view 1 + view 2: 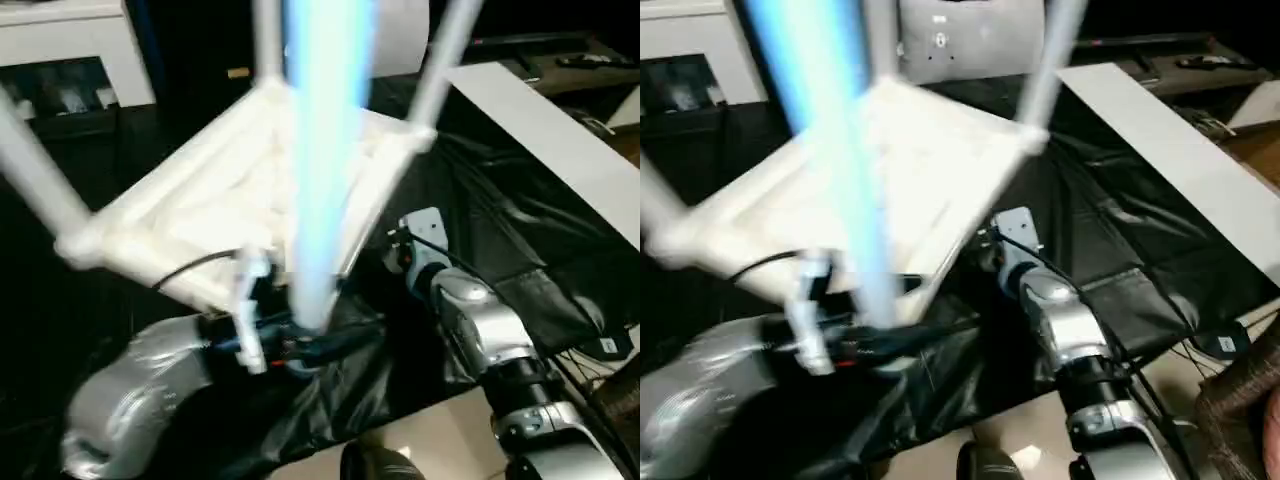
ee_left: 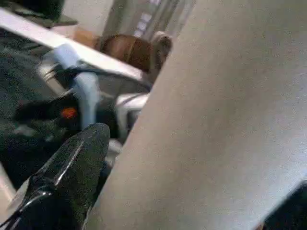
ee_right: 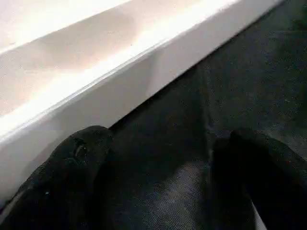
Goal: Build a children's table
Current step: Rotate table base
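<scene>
On the black-draped table [image 1: 520,300]: upturned white plastic children's table [image 1: 250,190], legs raised.
Left end effector [image 1: 300,340] clamps the near round tapered white leg [image 1: 325,150]; right end effector [image 3: 158,177] hovers parted, empty, beside the rim. Likely light, stiff, slick plastic; grip legs low. Open room lies rightward before the white board [image 1: 560,150].

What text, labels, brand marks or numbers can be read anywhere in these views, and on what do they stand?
None can be read.
The pale panel behind the children's table carries small dark marks, too blurred to read.
A small white tag by the cables at the black cloth's edge is too small to read.
The wall panel in the left wrist view has light squares, too blurred to read.
</scene>
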{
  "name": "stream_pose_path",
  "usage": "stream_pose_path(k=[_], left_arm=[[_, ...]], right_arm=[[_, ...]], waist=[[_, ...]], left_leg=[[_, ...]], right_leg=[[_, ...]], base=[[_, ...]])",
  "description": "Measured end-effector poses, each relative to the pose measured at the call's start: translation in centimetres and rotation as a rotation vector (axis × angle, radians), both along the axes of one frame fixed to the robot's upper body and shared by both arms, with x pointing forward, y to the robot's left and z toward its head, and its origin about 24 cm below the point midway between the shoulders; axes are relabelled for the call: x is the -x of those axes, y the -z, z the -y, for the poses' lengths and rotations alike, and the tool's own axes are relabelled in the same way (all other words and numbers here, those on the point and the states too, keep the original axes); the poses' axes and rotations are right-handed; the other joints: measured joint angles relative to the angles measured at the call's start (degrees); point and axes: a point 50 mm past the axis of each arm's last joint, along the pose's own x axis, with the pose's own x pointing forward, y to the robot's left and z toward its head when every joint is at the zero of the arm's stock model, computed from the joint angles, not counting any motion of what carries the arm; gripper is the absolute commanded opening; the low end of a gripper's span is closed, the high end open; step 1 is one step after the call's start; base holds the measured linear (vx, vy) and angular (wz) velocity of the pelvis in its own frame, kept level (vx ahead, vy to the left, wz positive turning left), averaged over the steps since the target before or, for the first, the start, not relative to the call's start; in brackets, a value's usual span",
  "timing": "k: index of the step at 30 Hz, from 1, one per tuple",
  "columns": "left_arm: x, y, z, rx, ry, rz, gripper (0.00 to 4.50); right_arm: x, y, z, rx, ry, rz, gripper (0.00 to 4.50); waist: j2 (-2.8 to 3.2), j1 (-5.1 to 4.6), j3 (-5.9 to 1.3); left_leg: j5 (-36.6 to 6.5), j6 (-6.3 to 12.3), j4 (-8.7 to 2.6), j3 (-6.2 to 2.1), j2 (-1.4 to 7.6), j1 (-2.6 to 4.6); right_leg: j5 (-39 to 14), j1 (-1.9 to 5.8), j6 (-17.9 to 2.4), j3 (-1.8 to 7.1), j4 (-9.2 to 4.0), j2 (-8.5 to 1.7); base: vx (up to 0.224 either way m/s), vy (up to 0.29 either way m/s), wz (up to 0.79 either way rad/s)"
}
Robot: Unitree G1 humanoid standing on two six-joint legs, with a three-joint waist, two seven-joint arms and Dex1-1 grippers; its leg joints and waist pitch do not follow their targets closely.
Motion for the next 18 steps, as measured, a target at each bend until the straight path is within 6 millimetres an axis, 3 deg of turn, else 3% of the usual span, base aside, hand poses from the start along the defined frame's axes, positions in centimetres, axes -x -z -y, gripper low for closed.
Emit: stream_pose_path(k=[12, 15, 18], left_arm=[[-3.0, -1.0, 4.5, 0.037, -0.06, 0.103, 4.49], [-4.3, -1.0, 4.5, -0.012, -0.157, 0.153, 4.49], [-5.2, -0.9, 3.4, -0.031, -0.235, 0.171, 4.49]], right_arm=[[-0.6, -0.5, -2.7, -0.021, -0.041, 0.054, 4.5], [-0.9, -0.7, -2.4, 0.002, 0.01, 0.094, 4.5], [-1.3, -0.8, -0.4, 0.002, 0.093, 0.11, 4.5]], waist=[[-0.02, 0.27, -0.02], [-0.02, 0.45, -0.02], [-0.02, 1.01, -0.02]], left_leg=[[0.0, 0.02, 0.07, -0.01, 0.05, -0.06], [0.0, 0.02, 0.07, -0.03, 0.05, -0.06], [0.0, 0.03, 0.12, -0.02, 0.04, -0.08]], right_leg=[[0.2, 0.01, -0.4, -0.08, -0.02, 0.01], [0.2, 0.02, -0.4, -0.11, 0.01, 0.0], [0.3, 0.04, -0.4, -0.1, 0.0, 0.0]], base=[[0.0, 0.0, 0.0], [0.0, 0.0, 0.0], [0.0, 0.0, 0.0]])
